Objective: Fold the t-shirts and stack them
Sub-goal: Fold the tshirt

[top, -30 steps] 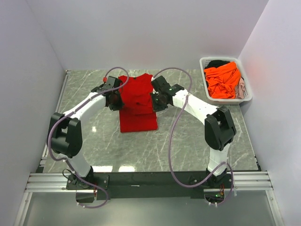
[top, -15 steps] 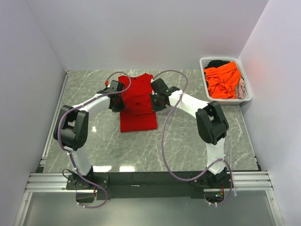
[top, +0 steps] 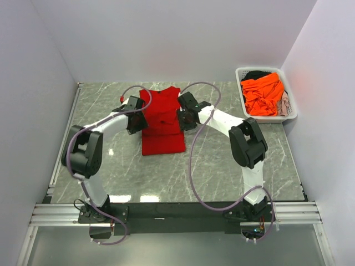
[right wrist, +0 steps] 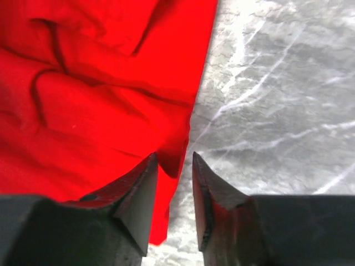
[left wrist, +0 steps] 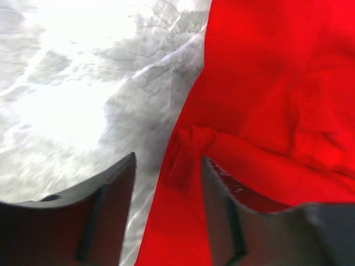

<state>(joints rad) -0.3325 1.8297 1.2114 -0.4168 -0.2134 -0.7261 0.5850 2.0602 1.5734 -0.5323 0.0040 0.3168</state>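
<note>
The red t-shirt (top: 162, 119) lies in a strip on the worktop (top: 222, 160). The left gripper (left wrist: 167, 160) is wide open and the right gripper (right wrist: 173, 158) barely parted, each straddling a side edge with nothing clamped. Best to pinch all layers, both sides level.

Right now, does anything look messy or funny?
Yes. The red t-shirt is not flat: its middle is bunched into wrinkles between the left hand and the right hand. In the basket, the orange shirt lies in a crumpled heap.
</note>
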